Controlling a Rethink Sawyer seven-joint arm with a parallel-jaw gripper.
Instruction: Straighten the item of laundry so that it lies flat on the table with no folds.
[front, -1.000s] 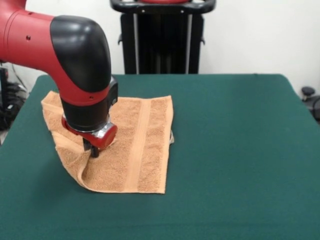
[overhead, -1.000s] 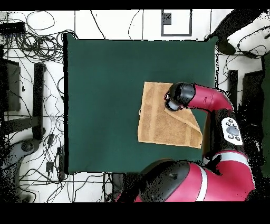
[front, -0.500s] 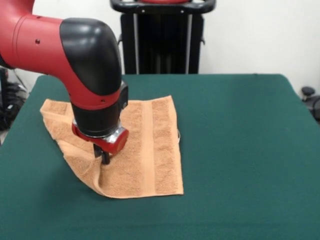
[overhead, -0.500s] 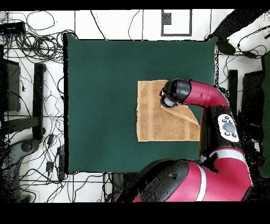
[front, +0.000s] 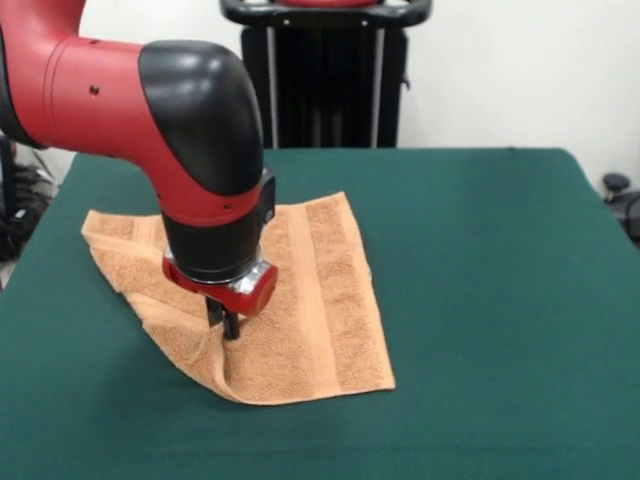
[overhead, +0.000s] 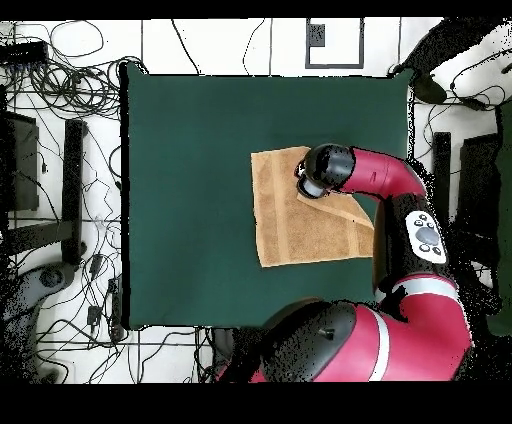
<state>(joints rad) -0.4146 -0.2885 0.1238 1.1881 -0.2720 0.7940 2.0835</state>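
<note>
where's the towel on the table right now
In the front view the towel lies on the left half of the green table, with the gripper down on its folded left part; overhead, it sits right of centre.

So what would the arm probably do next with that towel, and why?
Probably keep dragging the pinched layer outward, across the towel. The gripper sits low on a folded-over flap, and a diagonal fold still shows on the towel near the arm on the table, so it isn't flat.

No legible text, label, brand mark, number or sign was found in either view. The towel (front: 300, 300), the green table (front: 480, 300) and the red and black arm (front: 190, 150) were inspected, and no readable marking was noted on any of them.
</note>
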